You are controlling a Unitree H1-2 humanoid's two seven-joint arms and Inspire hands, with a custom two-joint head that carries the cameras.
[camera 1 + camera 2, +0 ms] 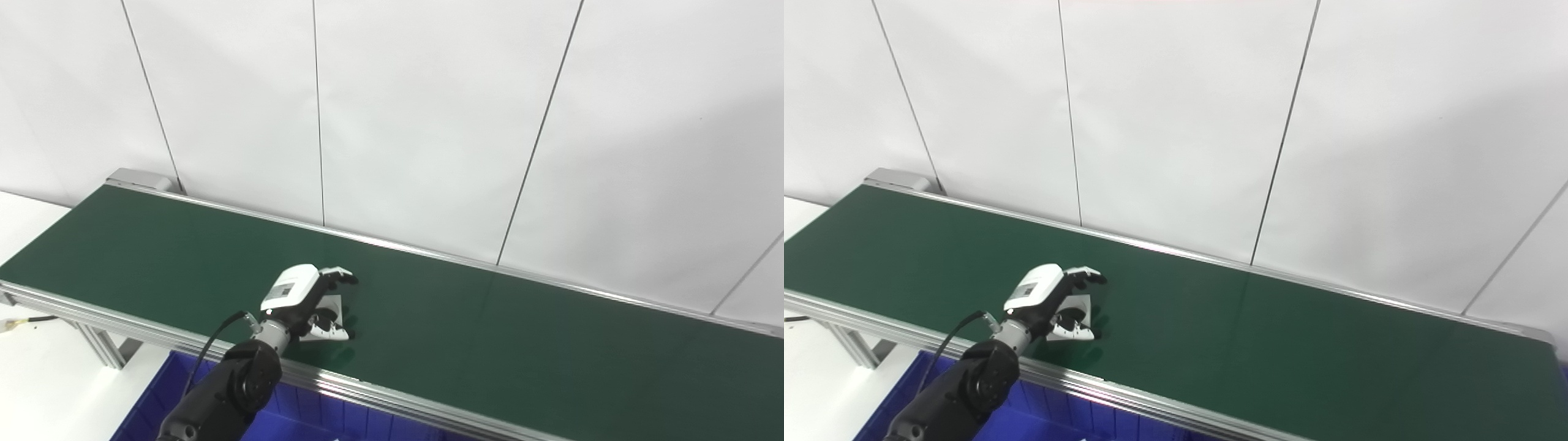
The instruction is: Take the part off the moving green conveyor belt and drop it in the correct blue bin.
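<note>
Belt (490,331) was dark green and ran diagonally from upper left to lower right in the left eye view, with silver aluminium rails on both long edges. Wall (429,110) behind was white panels split by thin dark seams. White table surface (37,373) showed at lower left, under the belt's leg. Blue bin (306,416) sat at the bottom edge, just below the near rail, dividers visible inside. Left hand (309,300) reached over the near rail onto the belt, black forearm coming in from the bottom left. Fingers (340,277) were curled over from above and the thumb sat lower, with a gap between them. Part (332,301), a small pale flat piece, lay on the belt inside that gap, under the curled fingers and above the thumb. Could not tell if the fingers were touching it or only bracketing it. Right hand was out of frame.

Right eye view: same layout, shifted left. Belt (1249,343) filled the middle band, its far end rail visible at right. Bin (1041,422) sat bottom left of centre. Left hand (1056,297) sat lower left over the near half of the belt, the part (1079,302) showing as a pale patch between fingers and thumb. Contact was still unclear.
</note>
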